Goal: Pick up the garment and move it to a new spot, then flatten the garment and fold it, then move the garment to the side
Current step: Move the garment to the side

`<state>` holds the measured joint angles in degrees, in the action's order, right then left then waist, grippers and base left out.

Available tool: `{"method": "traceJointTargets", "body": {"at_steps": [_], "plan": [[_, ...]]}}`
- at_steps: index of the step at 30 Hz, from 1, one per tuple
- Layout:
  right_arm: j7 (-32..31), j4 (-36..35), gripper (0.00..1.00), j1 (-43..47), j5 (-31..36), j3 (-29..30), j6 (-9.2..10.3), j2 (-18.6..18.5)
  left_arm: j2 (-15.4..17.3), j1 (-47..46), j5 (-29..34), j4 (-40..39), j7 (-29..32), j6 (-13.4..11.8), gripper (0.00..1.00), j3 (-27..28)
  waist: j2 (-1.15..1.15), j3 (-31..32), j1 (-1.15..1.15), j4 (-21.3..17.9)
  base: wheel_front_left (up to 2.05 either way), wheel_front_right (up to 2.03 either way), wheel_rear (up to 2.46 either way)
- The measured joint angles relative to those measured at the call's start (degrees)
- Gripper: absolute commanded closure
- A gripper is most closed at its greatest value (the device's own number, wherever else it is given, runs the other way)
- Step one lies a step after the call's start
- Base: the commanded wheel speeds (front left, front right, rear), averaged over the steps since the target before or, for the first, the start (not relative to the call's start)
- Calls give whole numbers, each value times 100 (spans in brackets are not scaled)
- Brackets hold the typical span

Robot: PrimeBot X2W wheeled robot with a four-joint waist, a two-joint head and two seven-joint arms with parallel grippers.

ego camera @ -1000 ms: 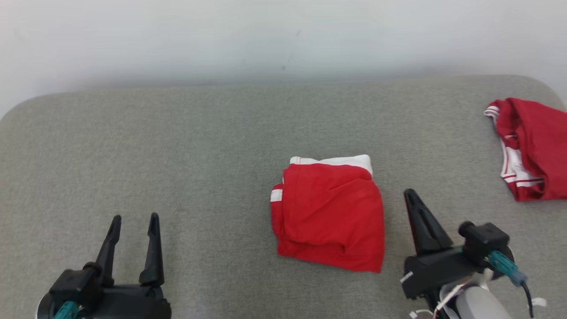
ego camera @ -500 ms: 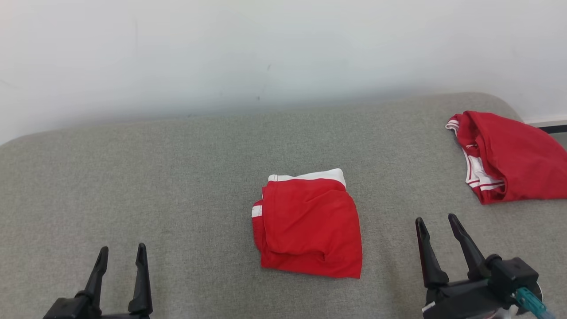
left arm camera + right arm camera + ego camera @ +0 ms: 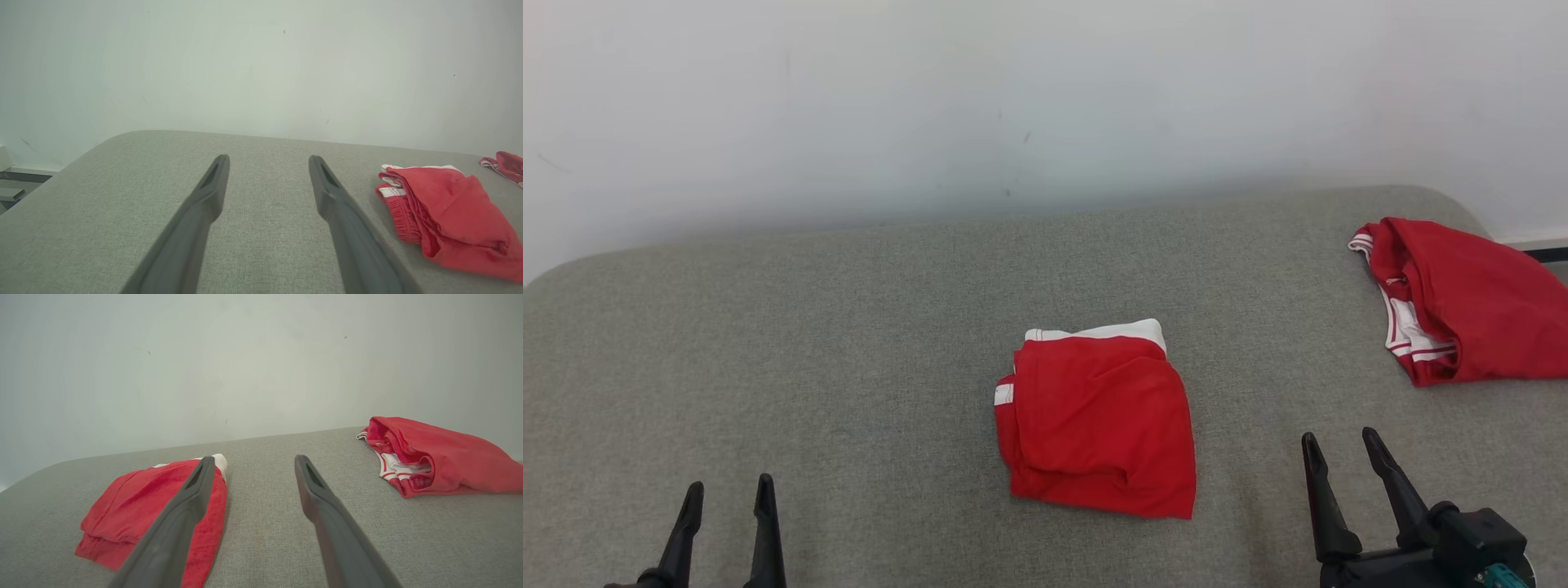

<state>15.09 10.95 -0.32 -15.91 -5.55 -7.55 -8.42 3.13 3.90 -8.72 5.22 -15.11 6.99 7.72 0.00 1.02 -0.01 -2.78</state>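
Head view: folded red shorts (image 3: 1098,425) lie mid-way across the grey padded surface (image 3: 849,327), white waistband (image 3: 1103,332) at the far edge. You see the R gripper (image 3: 1339,438) at lower right, fingers spread, holding nothing, clear of the cloth; a sec earlier it sat pinched together just beside the shorts' right edge. L gripper (image 3: 729,484) at lower left is likewise spread & empty, well apart. The cam itself has tilted, so disregard the frame shift. At far right rests a second red garment (image 3: 1470,302). Reading: fold looks done, grip let go; prob. only the move to the side remains for you.
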Motion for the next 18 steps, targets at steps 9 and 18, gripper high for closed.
{"method": "traceJointTargets", "body": {"at_steps": [9,18], "plan": [[0,-37,0,5,56,5,0,-13,66,8,-102,-115,0,10,0,-81,0,39,0,74,0,0,0],[0,-25,0,53,66,33,0,2,188,-2,-176,-122,0,43,0,-221,0,68,0,130,0,0,0]]}}
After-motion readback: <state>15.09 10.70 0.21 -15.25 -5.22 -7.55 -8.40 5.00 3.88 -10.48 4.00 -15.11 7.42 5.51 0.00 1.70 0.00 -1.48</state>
